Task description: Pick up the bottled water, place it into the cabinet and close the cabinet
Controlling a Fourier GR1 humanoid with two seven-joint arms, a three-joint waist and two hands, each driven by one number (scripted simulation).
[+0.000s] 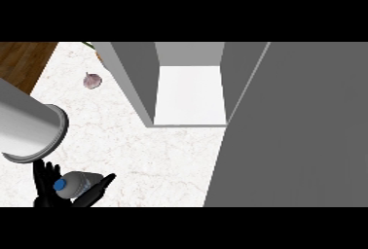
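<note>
At the counter's (137, 151) front-left corner, the bottled water (76, 182) lies between the left hand's open fingers and thumb, not yet grasped. Farther right, the cabinet (191, 92) is left open, its door (287, 136) swung aside for loading.

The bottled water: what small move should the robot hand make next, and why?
Probably shift slightly right to bring the hand in around the bottled water, then close on it: the left robot hand is still open, not gripping it, and the open cabinet stands further back, to the right.
</note>
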